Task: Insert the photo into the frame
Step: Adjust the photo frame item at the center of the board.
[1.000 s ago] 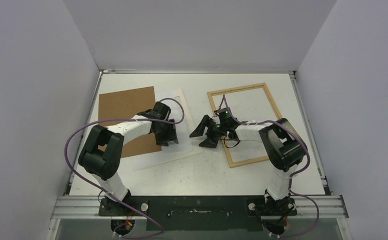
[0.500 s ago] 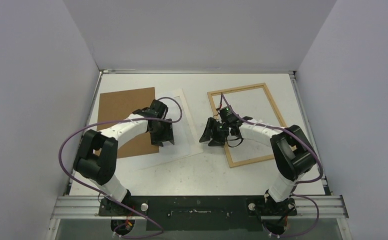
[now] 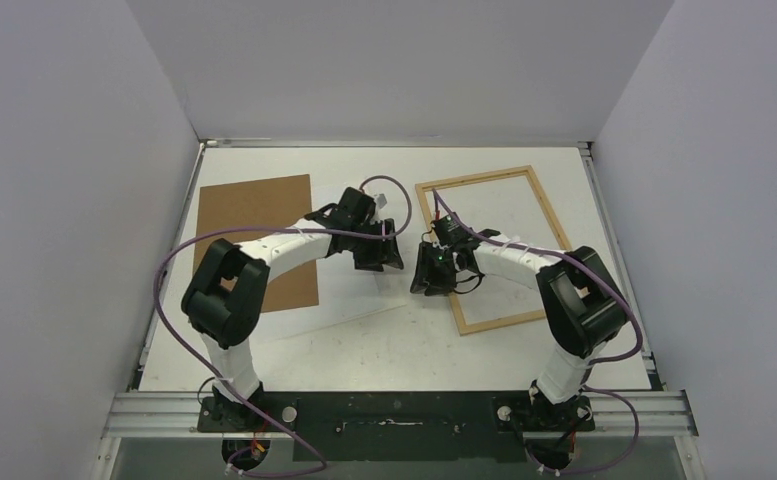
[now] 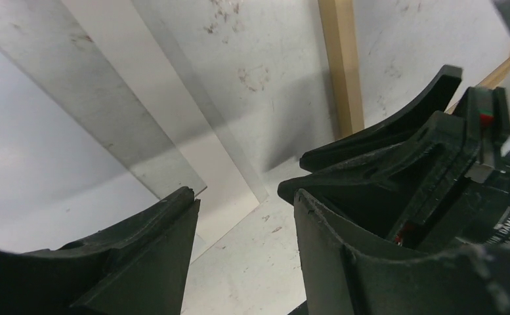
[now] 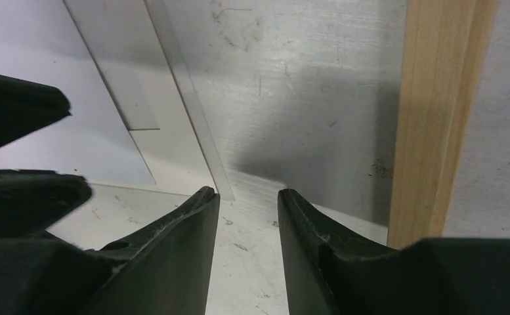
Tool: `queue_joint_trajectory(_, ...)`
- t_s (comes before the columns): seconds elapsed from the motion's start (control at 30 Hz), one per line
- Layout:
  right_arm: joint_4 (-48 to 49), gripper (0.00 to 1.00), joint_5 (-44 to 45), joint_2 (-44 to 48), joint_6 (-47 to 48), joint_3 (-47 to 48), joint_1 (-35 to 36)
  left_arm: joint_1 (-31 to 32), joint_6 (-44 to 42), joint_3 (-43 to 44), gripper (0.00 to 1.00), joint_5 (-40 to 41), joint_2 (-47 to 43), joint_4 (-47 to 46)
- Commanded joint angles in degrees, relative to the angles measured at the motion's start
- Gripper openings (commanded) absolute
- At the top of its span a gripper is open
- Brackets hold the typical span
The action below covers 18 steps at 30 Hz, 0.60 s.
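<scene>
You're still on the pick-up step. The photo (image 3: 349, 295) lies flat, just left of the frame (image 3: 474, 177). Your left gripper (image 4: 245, 197) and right gripper (image 5: 249, 193) hover at its edge, fingers apart, holding nothing. Next, pinch that thin edge.

Your right end effector (image 3: 426, 275) sits between the photo (image 3: 349, 293), left of it, and the frame (image 3: 484, 178), right of it, on the bench (image 3: 384, 345).

Strip between photo (image 3: 349, 300) and frame (image 3: 474, 178) crowded: left fingers (image 4: 140, 256), right fingers (image 5: 173, 249) close together; room over near table (image 3: 384, 345).
</scene>
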<state>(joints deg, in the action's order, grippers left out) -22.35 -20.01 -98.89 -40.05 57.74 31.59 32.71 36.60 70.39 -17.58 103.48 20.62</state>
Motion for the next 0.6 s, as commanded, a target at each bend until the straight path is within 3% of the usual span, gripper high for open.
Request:
queue_joint_trajectory(0.0,-1.0,0.40,2.2,-0.6,0.4,1.7,0.5,1.5,-1.2,1.8,0.54,-2.5,2.7,-4.3)
queue_joint_trajectory(0.13,-0.7,0.39,1.3,-1.5,-0.4,0.6,0.5,1.6,0.8,-1.2,0.51,-5.5,3.7,-9.4)
queue_joint_trajectory(0.3,0.2,0.31,0.4,-2.1,-1.4,-1.0,0.5,1.7,1.5,-3.6,0.44,-5.6,5.7,-10.7)
queue_joint_trajectory(0.57,-1.6,0.30,2.1,-2.4,-1.2,-1.5,0.3,2.1,-2.4,-5.5,0.43,-1.9,6.3,-1.7)
